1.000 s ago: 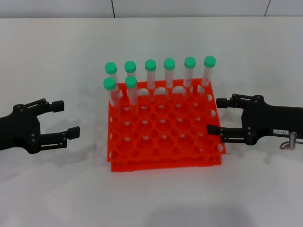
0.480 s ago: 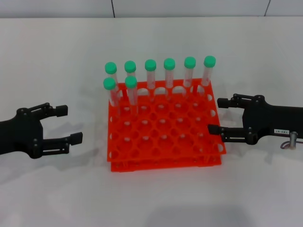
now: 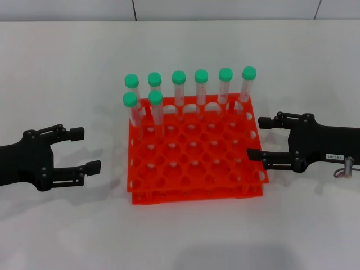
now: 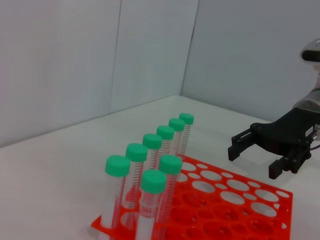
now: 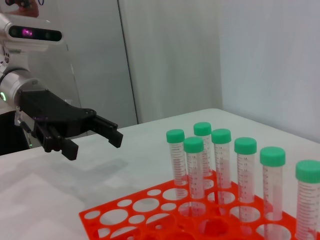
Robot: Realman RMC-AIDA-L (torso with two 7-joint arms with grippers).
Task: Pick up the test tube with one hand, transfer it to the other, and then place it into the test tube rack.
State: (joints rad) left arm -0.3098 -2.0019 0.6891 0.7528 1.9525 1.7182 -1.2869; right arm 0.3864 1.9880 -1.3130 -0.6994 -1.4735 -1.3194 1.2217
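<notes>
The orange-red test tube rack stands in the middle of the table. Several green-capped clear test tubes stand upright in it: a full back row and two more in the second row at the left. They look alike and none lies loose. My left gripper is open and empty, left of the rack and apart from it. My right gripper, with the white label, is open and empty at the rack's right edge. The left wrist view shows the tubes and the right gripper. The right wrist view shows the left gripper.
The white table spreads on all sides of the rack. A grey wall runs along its far edge. Most rack holes in the front rows hold nothing.
My left gripper has moved a little to the right, toward the rack, still open. The right gripper and the tubes have stayed in place.
</notes>
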